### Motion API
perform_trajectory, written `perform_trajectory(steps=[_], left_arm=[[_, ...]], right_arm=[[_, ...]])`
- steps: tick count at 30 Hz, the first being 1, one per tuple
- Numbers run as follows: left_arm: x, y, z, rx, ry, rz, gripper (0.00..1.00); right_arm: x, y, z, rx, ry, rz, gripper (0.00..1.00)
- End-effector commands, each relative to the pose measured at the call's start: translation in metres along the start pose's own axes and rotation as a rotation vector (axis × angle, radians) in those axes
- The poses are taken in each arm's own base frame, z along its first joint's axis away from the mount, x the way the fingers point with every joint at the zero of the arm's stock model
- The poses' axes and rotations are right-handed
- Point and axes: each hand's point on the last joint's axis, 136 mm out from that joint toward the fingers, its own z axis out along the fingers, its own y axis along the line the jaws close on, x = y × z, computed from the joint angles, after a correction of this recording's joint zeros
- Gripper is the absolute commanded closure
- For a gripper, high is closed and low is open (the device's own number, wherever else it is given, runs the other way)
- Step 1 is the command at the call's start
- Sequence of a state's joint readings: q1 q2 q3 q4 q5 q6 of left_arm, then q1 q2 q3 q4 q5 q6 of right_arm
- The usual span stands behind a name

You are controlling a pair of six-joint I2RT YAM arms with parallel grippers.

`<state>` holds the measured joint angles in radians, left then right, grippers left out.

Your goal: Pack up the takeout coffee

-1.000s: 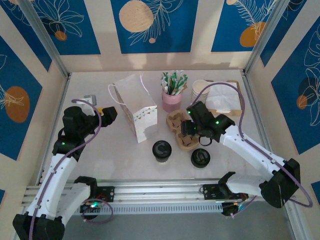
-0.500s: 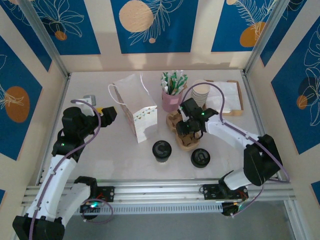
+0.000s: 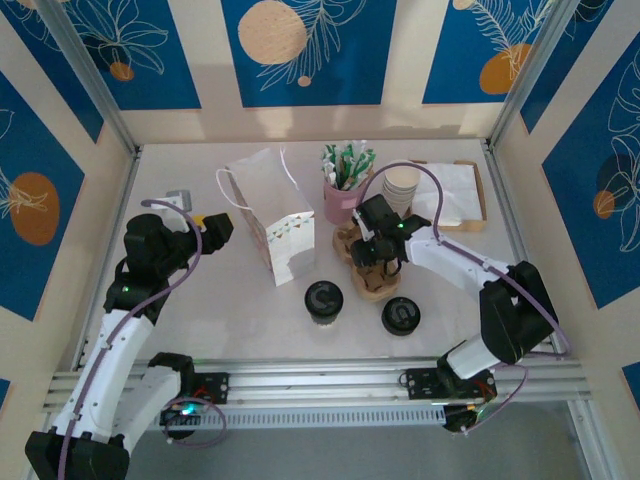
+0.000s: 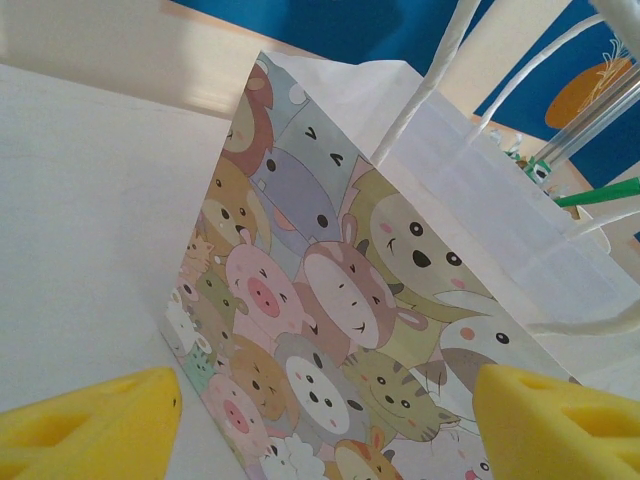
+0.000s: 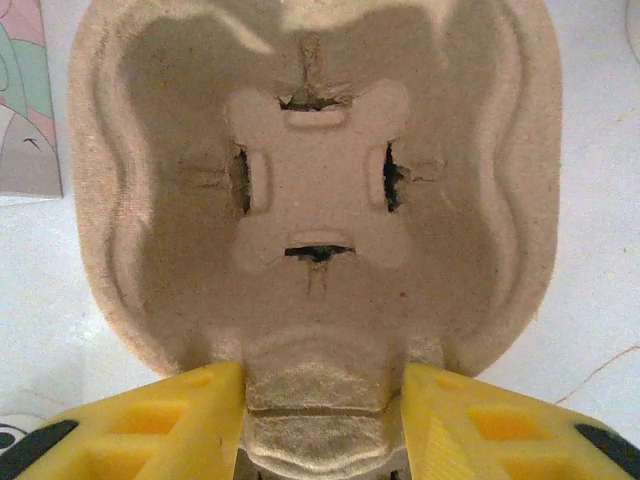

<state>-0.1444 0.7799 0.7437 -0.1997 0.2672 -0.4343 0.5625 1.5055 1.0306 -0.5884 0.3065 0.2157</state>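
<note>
The takeout coffee [image 3: 323,299], a small paper cup under a black sip lid, stands alone near the front of the table. Just behind it and to the right lies the brown pulp cup carrier [image 3: 379,285]. My right gripper [image 3: 372,255] is on top of it. In the right wrist view the yellow fingers [image 5: 180,420] press both sides of the carrier's [image 5: 320,200] middle ridge, so the right gripper [image 5: 322,400] is shut on it. My left gripper [image 3: 215,228] stands open beside the white paper bag [image 3: 270,225]. The bag's cartoon-animal side [image 4: 330,300] lies ahead of the left gripper [image 4: 325,420].
A low black lid stack [image 3: 400,316] sits right of the coffee. Behind the carrier are a pink cup of stirrers [image 3: 342,200], a stack of pale cups [image 3: 402,185] and a tray of napkins [image 3: 455,195]. A small grey object [image 3: 178,198] lies at the far left.
My right arm has swung in over the carrier, and its jaws have narrowed onto the middle ridge. The left arm, bag and coffee have stayed put.
</note>
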Motion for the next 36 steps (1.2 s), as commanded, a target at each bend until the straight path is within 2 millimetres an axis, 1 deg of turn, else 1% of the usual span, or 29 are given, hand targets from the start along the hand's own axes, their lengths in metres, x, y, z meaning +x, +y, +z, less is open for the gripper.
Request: perform_trajectory(steps=[1, 3, 8, 10, 13, 16, 21, 24, 26, 29, 36], left_arm=[[0.000, 0.001, -0.002, -0.006, -0.008, 0.026, 0.23], [0.001, 0.001, -0.002, -0.008, -0.007, 0.027, 0.23], [0.000, 0.001, -0.002, -0.007, -0.009, 0.027, 0.23], [0.000, 0.001, -0.003, -0.007, -0.009, 0.028, 0.23], [0.000, 0.001, -0.003, -0.009, -0.012, 0.028, 0.23], [-0.001, 0.000, -0.003, -0.006, -0.012, 0.027, 0.23], [-0.001, 0.000, -0.003, -0.006, -0.012, 0.027, 0.23], [0.000, 0.000, -0.003, -0.006, -0.011, 0.026, 0.23], [-0.001, 0.000, -0.004, -0.008, -0.016, 0.031, 0.23], [-0.005, 0.001, -0.008, -0.022, -0.033, 0.039, 0.24], [-0.015, 0.006, -0.021, -0.069, -0.099, 0.057, 0.23]], right_arm=[[-0.008, 0.005, -0.001, -0.012, -0.011, -0.021, 0.56], [-0.008, 0.005, -0.002, -0.010, -0.012, -0.023, 0.61], [-0.012, 0.007, -0.013, -0.006, -0.045, -0.023, 0.63], [-0.015, 0.006, -0.021, 0.000, -0.067, -0.013, 0.66], [-0.019, 0.003, -0.034, 0.006, -0.106, 0.014, 0.67], [-0.021, 0.006, -0.045, -0.023, -0.131, 0.033, 0.66], [-0.019, 0.006, -0.056, -0.045, -0.142, 0.082, 0.66], [-0.020, 0.004, -0.067, -0.041, -0.156, 0.119, 0.66], [-0.024, 0.004, -0.081, -0.052, -0.184, 0.143, 0.66], [-0.030, 0.010, -0.110, -0.092, -0.248, 0.155, 0.66], [-0.042, 0.031, -0.191, -0.174, -0.421, 0.122, 0.66]])
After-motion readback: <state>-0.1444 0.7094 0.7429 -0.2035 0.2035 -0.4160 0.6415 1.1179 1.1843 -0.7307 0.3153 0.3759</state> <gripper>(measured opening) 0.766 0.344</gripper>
